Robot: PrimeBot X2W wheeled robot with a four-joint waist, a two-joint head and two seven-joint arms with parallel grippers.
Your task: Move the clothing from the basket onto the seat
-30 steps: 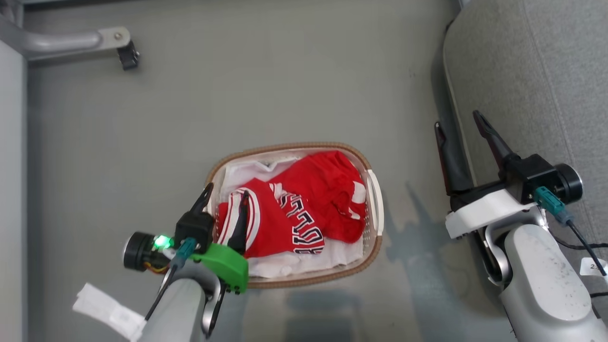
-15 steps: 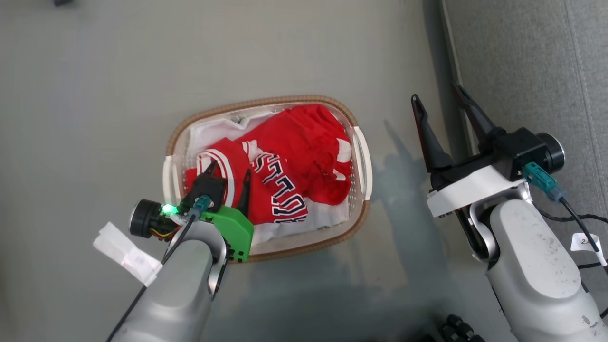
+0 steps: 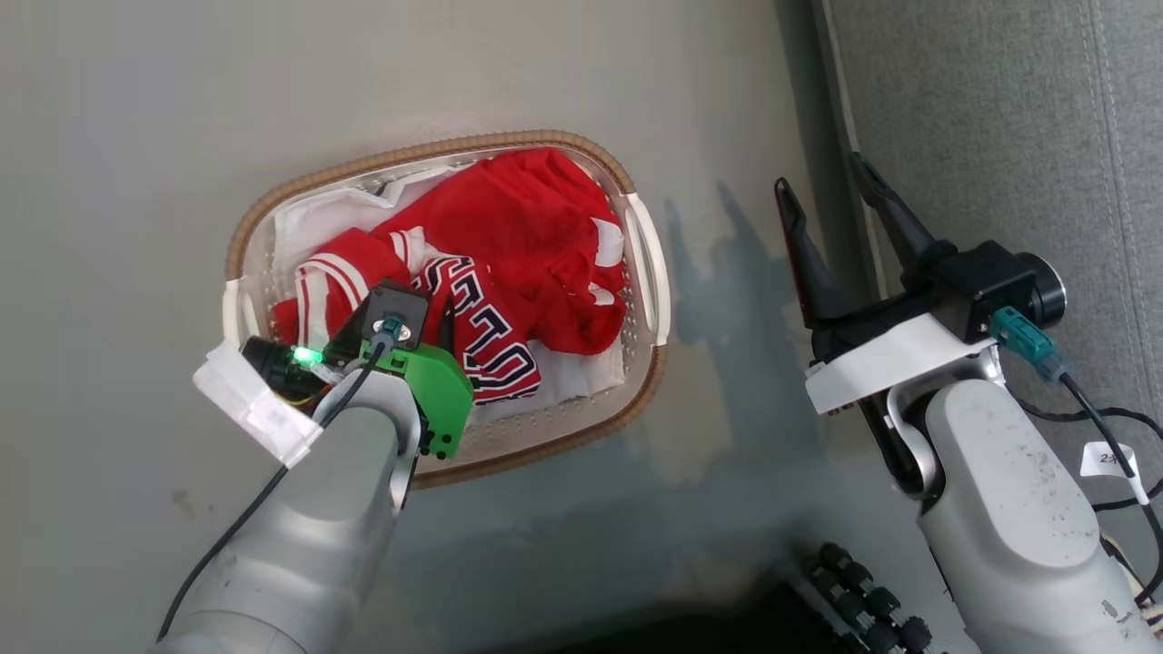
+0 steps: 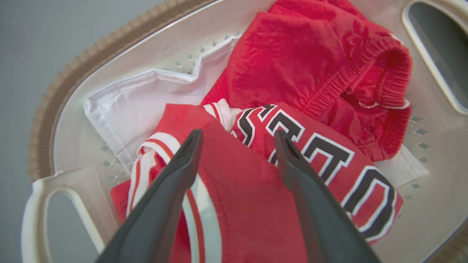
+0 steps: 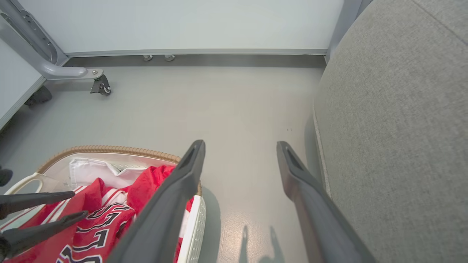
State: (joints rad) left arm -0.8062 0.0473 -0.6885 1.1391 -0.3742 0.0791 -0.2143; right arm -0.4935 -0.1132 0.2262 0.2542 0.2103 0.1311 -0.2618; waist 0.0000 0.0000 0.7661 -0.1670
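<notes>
The white basket (image 3: 391,159) with a brown rim stands on the grey floor. In it lie a red jersey (image 3: 482,336) with black letters and a plainer red piece (image 3: 518,227), both on a white sheet (image 3: 318,218). My left gripper (image 3: 413,304) points down into the basket's near left part. In the left wrist view the left gripper (image 4: 238,134) is open just above the jersey (image 4: 329,160), its fingers straddling a red fold. My right gripper (image 3: 820,174) hangs open and empty over the floor between the basket and the grey seat (image 3: 999,136).
The seat (image 5: 395,109) fills the right side, its edge close to my right gripper (image 5: 240,144). A grey frame leg with a caster (image 5: 97,82) stands at the far left by the wall (image 5: 182,25). A black ribbed part (image 3: 863,599) and cables (image 3: 1108,427) lie near my base.
The head camera has tilted, shifting the whole picture. My left gripper has moved almost straight down over the jersey, still open. The right gripper stays open.
</notes>
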